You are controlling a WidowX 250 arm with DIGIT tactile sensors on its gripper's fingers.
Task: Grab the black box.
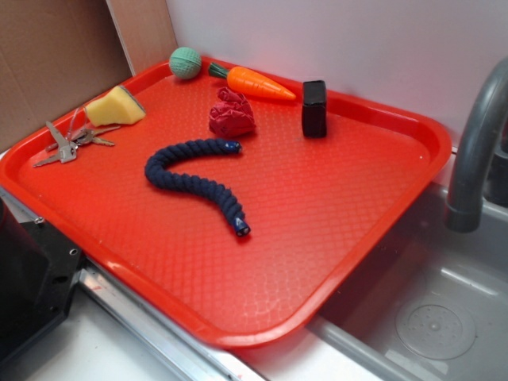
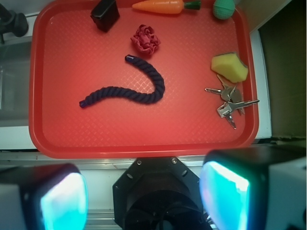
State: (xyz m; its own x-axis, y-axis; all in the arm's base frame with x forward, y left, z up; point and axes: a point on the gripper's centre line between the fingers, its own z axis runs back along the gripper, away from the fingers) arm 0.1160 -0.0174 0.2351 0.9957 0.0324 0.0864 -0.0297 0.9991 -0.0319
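Note:
The black box (image 1: 314, 108) stands upright near the far rim of the red tray (image 1: 333, 238), right of the carrot. From the wrist view the black box (image 2: 105, 14) sits at the top left of the tray (image 2: 48, 124). My gripper (image 2: 144, 196) hangs high above the robot base, off the tray's near edge, far from the box. Its two fingers are spread wide with glowing cyan pads (image 2: 62, 203), and nothing lies between them. The gripper does not show in the exterior view.
On the tray lie a navy braided rope (image 1: 198, 181), a red cloth lump (image 1: 232, 113), a toy carrot (image 1: 255, 82), a green ball (image 1: 185, 62), a yellow sponge (image 1: 116, 107) and keys (image 1: 71, 143). A sink (image 1: 429, 317) with a grey faucet (image 1: 476, 143) lies right.

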